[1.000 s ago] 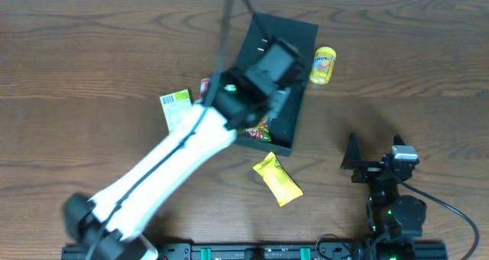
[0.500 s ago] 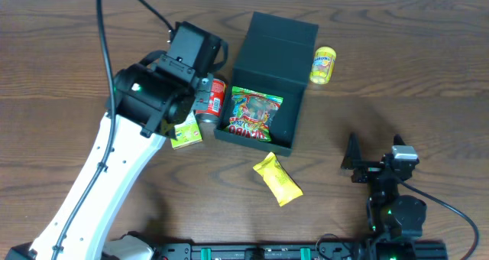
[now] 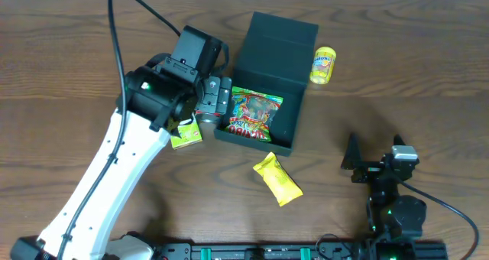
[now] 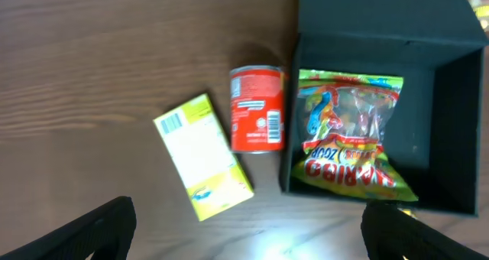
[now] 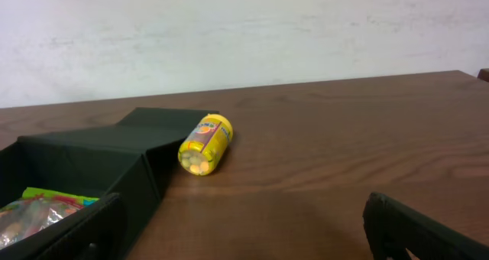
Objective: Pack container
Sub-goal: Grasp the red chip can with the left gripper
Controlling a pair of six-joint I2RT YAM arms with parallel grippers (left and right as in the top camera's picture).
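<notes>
The container is a dark square box standing open, its lid flap folded back. A colourful candy bag lies inside it, also shown in the left wrist view as the candy bag. My left gripper hovers just left of the container, above a red can and a green-yellow carton. The left gripper is open and holds nothing. Well above the table at the front right, my right gripper is held open, and the wrist view shows the right gripper empty.
A yellow snack packet lies in front of the container. A yellow jar lies on its side right of the lid, seen too as the jar. The carton is partly under my left arm.
My left arm has swung from over the container to its left side. The candy bag now lies uncovered inside. The left jaws have opened wide. The right arm has not moved.
</notes>
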